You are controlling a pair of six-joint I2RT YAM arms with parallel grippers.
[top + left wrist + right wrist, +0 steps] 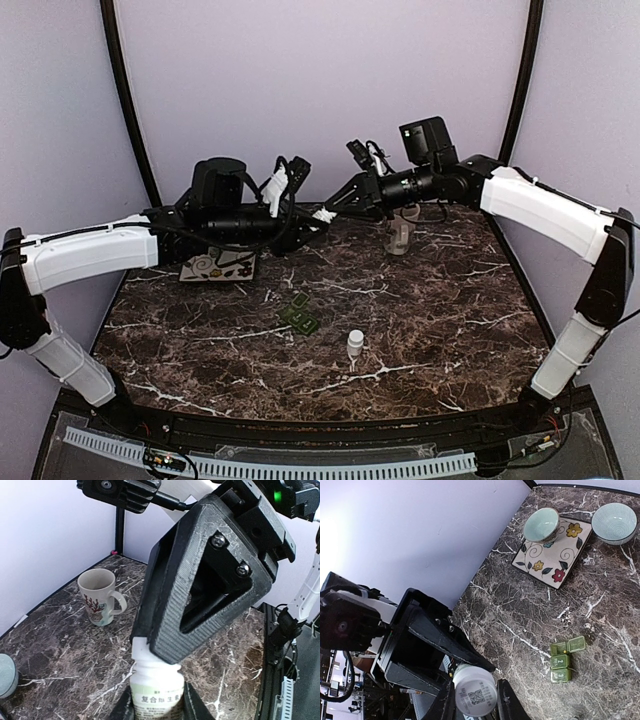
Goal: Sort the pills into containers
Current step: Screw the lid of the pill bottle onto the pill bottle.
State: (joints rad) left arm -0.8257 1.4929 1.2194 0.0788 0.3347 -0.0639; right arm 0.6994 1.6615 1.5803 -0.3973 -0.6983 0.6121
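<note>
A white pill bottle (322,214) hangs in the air between my two grippers, above the back of the table. My left gripper (157,700) is shut on its labelled body (159,692). My right gripper (476,700) is shut on its round white end, which bears a QR code (475,691). In the left wrist view the right fingers (200,595) cover the bottle's top. The dark green pill box (300,315) lies mid-table. It also shows in the right wrist view (561,667), with one lid open and a small yellow speck inside.
A second small white bottle (354,345) stands near the table's middle. A cream mug (400,235) stands at the back right. A flowered tile (555,560) at the back left bears a teal bowl (541,524). Another bowl (614,522) sits beside it.
</note>
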